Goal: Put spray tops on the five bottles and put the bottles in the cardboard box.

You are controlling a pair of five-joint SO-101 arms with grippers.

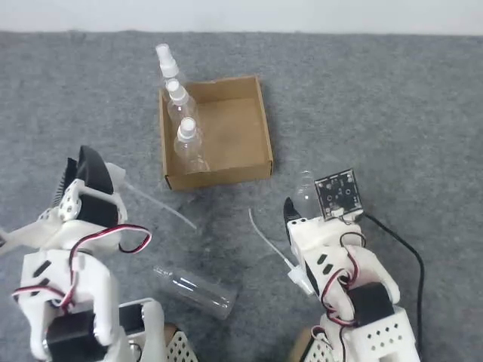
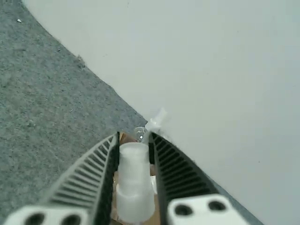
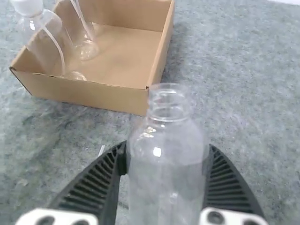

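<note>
Felt, clear plastic and plain cardboard

The worktop [image 1: 392, 113] is covered in grey, matt, fuzzy cloth; the cardboard box [image 1: 219, 178] is dull brown paperboard. The bottles [image 1: 191, 151] in it and the bottle [image 3: 166, 154] between the fingers [image 3: 91, 192] are clear, glossy plastic; the spray top [image 2: 134, 183] is milky white plastic. Those fingers are black, ribbed, matt plastic, the arm shells [image 1: 324, 241] smooth white plastic.

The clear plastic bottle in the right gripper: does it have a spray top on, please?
No, the clear plastic bottle has a bare, open threaded neck.
</note>
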